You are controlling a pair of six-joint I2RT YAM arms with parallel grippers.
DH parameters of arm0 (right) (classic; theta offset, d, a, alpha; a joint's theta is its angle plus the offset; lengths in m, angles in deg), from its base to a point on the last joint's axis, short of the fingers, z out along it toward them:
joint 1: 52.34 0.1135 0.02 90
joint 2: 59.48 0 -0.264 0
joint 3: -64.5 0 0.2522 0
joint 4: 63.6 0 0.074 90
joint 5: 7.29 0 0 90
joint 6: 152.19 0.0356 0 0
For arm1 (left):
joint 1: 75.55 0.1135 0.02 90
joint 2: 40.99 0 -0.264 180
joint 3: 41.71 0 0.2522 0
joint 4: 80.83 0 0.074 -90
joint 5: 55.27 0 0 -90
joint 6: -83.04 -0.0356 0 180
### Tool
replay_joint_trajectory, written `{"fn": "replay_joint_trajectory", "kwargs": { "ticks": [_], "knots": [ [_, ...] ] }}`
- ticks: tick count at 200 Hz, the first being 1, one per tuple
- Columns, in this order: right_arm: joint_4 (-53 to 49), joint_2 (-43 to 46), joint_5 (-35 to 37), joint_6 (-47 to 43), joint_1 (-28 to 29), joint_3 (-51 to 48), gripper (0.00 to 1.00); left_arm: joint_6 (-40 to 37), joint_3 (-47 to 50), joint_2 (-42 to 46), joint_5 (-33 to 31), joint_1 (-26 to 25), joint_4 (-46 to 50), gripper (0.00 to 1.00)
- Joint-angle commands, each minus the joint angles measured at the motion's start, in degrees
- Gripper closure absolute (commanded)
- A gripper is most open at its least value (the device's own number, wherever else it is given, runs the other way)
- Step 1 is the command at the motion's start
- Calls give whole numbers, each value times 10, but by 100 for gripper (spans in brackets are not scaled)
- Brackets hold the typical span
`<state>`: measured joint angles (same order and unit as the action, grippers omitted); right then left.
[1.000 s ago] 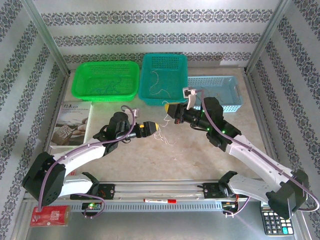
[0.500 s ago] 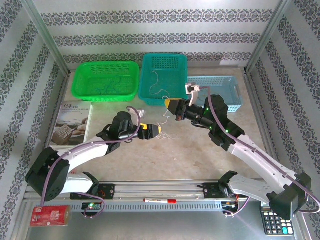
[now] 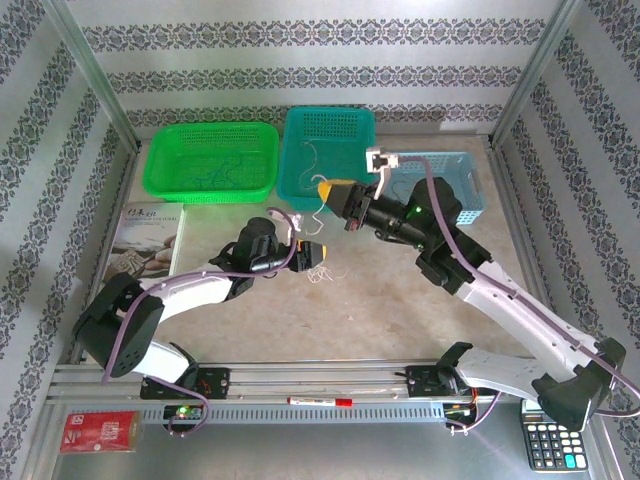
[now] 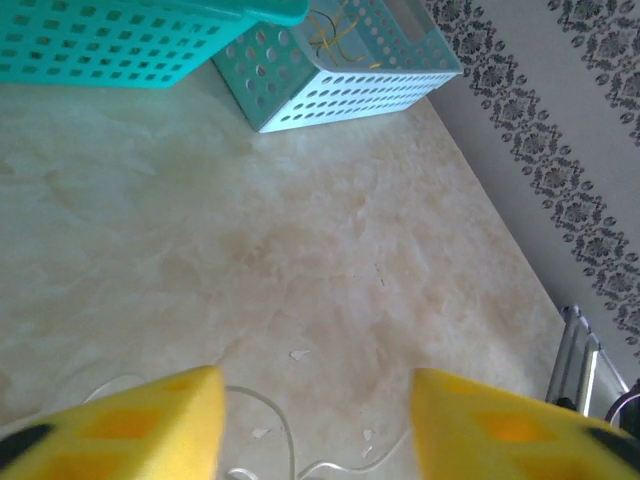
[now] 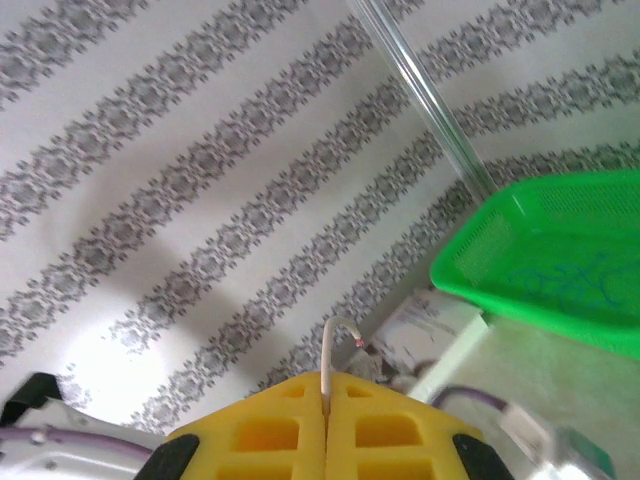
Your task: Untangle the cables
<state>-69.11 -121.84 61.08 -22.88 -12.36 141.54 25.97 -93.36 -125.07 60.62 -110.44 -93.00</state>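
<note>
Where the left gripper (image 3: 320,256) gapes — cables (image 3: 325,273) lie just beneath.

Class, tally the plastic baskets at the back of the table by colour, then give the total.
Green basket: 1
Teal basket: 1
Light blue basket: 1
Total: 3

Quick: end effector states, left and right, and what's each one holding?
Left end effector: open, nothing gripped; a loose thin whitish wire lies below the gap.
Right end effector: closed on a thin cream wire, its end poking out.
</note>
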Motion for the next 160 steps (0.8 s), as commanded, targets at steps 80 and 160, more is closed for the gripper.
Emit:
{"fn": "replay_joint_trajectory", "kwargs": {
  "ticks": [80, 160],
  "knots": [
    [85, -44, 12, 37, -73, 195, 100, 33, 78, -22, 9, -7, -121, 86],
    [136, -67, 44, 83, -132, 234, 100, 42, 110, -19, 7, -8, -136, 83]
  ]
}}
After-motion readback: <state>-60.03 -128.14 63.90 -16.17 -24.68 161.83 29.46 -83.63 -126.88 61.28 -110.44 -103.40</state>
